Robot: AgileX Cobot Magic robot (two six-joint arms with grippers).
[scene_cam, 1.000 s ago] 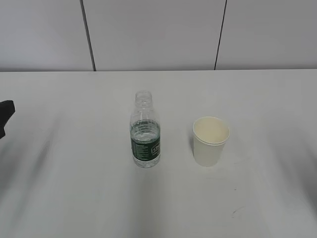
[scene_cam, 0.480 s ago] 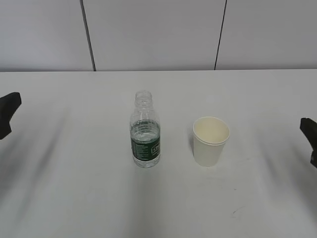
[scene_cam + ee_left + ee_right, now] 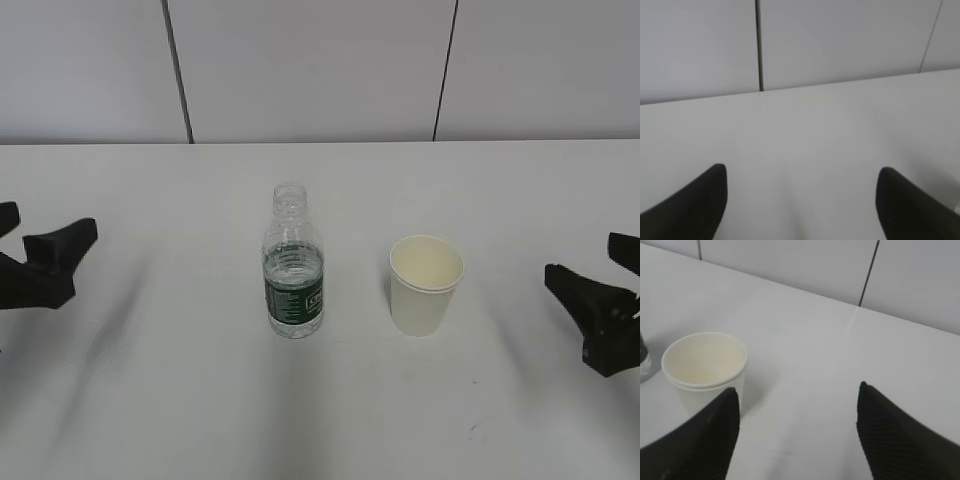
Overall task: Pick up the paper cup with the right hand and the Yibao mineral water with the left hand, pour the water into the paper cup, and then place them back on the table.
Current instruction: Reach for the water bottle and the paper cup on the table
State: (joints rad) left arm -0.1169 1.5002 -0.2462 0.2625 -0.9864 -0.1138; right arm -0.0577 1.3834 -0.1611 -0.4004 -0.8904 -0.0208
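**Both hands spread wide and empty, bottle and cup standing on the bench**

The left hand (image 3: 45, 250) sits at the left edge of the exterior view, its two black fingers parted wide with nothing between them and nothing touched. The right hand (image 3: 600, 300) at the right edge is likewise spread wide and holds nothing. Both are well apart from the things in the middle.

The Yibao mineral water (image 3: 293, 262) stands upright and uncapped on the white bench (image 3: 150, 400), left of the paper cup (image 3: 426, 285), which stands upright with its mouth open; the two are near but apart.

The left wrist view shows the parted fingertips (image 3: 695, 200) over bare bench and the wall panels behind; a sliver of the bottle shows at the right edge, but no cup appears. The right wrist view shows the paper cup just beside the left-side finger (image 3: 705, 440), partly behind it, outside the gap; the two are not touching. A sliver of the bottle shows at its left edge.
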